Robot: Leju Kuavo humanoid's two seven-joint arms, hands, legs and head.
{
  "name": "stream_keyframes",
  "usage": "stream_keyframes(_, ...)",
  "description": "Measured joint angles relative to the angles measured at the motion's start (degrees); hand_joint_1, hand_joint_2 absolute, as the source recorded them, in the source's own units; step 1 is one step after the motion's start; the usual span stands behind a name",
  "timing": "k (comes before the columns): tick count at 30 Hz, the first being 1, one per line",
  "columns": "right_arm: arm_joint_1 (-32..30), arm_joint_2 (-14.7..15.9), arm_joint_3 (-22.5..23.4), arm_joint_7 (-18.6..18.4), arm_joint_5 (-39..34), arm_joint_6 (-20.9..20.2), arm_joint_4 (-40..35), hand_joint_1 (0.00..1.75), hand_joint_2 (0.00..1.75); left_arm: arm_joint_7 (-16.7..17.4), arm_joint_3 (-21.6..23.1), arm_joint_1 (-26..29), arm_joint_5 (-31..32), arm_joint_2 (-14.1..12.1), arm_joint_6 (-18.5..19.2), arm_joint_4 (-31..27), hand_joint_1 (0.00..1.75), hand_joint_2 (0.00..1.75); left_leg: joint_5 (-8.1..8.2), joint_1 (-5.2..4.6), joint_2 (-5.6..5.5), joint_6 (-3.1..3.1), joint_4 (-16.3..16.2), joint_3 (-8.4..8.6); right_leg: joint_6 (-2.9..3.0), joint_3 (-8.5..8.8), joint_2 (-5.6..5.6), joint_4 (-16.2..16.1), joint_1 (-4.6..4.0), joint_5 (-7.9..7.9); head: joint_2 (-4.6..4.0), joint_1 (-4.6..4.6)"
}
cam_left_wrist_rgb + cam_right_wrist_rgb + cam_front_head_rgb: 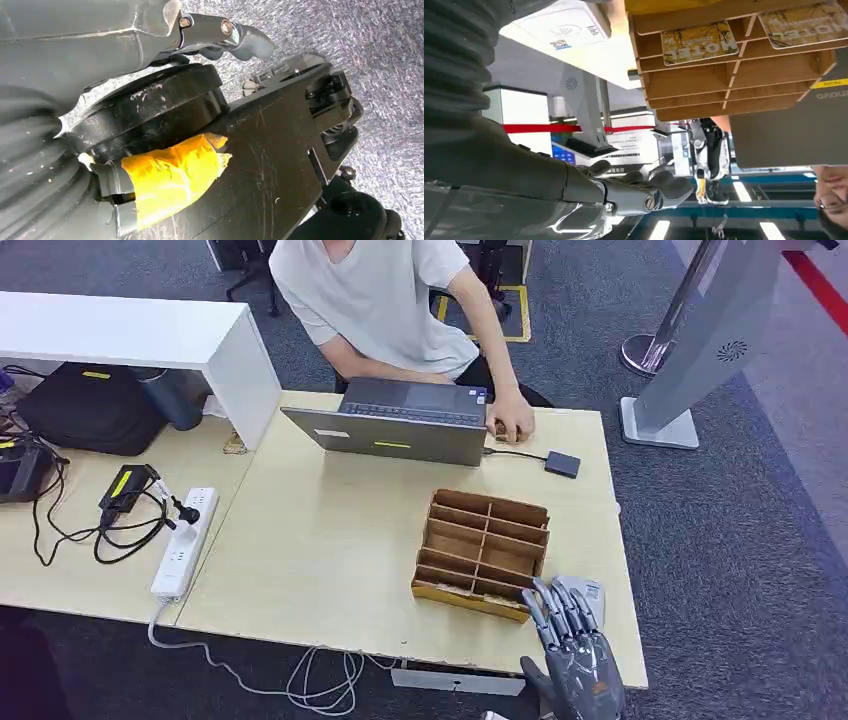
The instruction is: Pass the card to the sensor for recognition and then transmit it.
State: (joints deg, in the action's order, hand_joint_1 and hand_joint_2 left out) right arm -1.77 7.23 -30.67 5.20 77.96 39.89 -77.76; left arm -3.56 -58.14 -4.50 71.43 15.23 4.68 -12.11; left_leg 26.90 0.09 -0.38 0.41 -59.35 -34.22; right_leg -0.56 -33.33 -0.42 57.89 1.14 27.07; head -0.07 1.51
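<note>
Head view: the task looks barely begun; the right hand [573, 650] hovers just beside the wooden rack [482, 553], fingers spread and empty, over the white sensor [588, 592] at the rack's near corner. Left wrist view: I cannot tell the left hand's [220, 37] state. Right wrist view: a card [699, 42] reading "MOTEL" sits in the rack; the laptop [794, 127] beyond reads "lenovo".

Bright, even indoor light with soft shadows in the head view; ceiling lights glare and nearby surfaces blur in the right wrist view
</note>
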Motion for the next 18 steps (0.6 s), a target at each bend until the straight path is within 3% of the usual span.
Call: stream_keyframes(18,7.51,-6.43,0.0,0.89,-1.88,0.02,11.32,0.0,1.75,1.03,0.35,-0.4,1.92,0.0,0.22,0.0,0.0,1.75,-0.01,0.0,0.0,-0.01,0.0,0.0,0.01,0.0,0.0,0.02,-0.01,-0.01,0.0,-0.02)
